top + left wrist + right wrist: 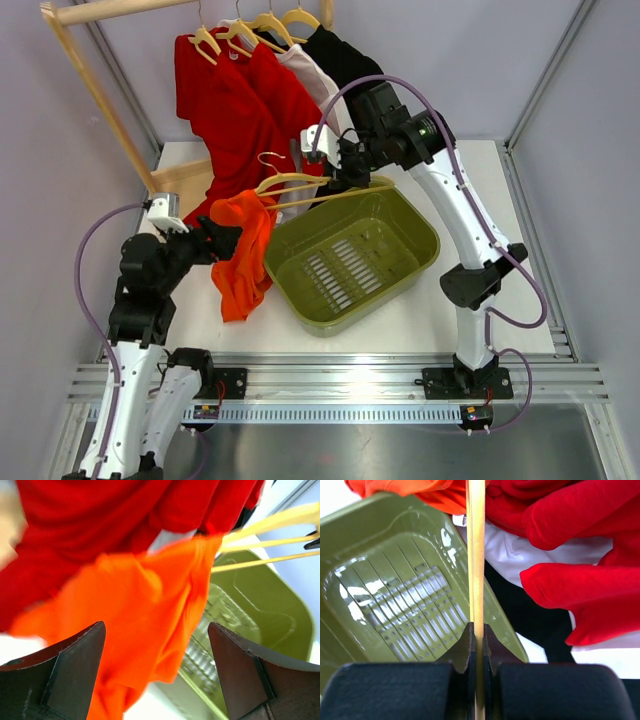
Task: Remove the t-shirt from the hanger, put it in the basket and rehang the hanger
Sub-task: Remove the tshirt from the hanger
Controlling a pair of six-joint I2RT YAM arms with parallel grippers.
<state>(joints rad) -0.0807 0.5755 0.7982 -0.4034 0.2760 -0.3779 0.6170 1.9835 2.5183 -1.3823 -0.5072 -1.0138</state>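
From where I stand, the orange t-shirt [245,255] hangs in a crumpled bunch just left of the green basket [395,210], and its lower end reaches the white table [420,310]. Its upper edge meets the left tip of the wooden hanger [292,177]. I cannot tell whether it is caught there or only lies against it. The hanger is held roughly level above the basket's far left rim. The right end effector [345,172] is pressed together on it, and the right wrist view shows the two dark fingers of that end effector [476,630] pinching the pale hanger bar [475,555], which runs straight up the middle of that view. Below the bar is the slotted basket floor [385,555], and a scrap of orange cloth [395,486] shows at the top. The left end effector [228,242] sits right against the orange bunch from the left side. Its fingers are spread wide and clamp nothing. In its own camera that end effector [156,627] shows one dark finger at each side, with the orange t-shirt [140,605] filling the view beyond them. The yellow hanger bars [270,525] and the basket [260,610] are off to the right. Behind all this, red shirts [235,100], a white garment [310,70] and a black one [340,55] hang on their own hangers from a wooden rail [110,10].
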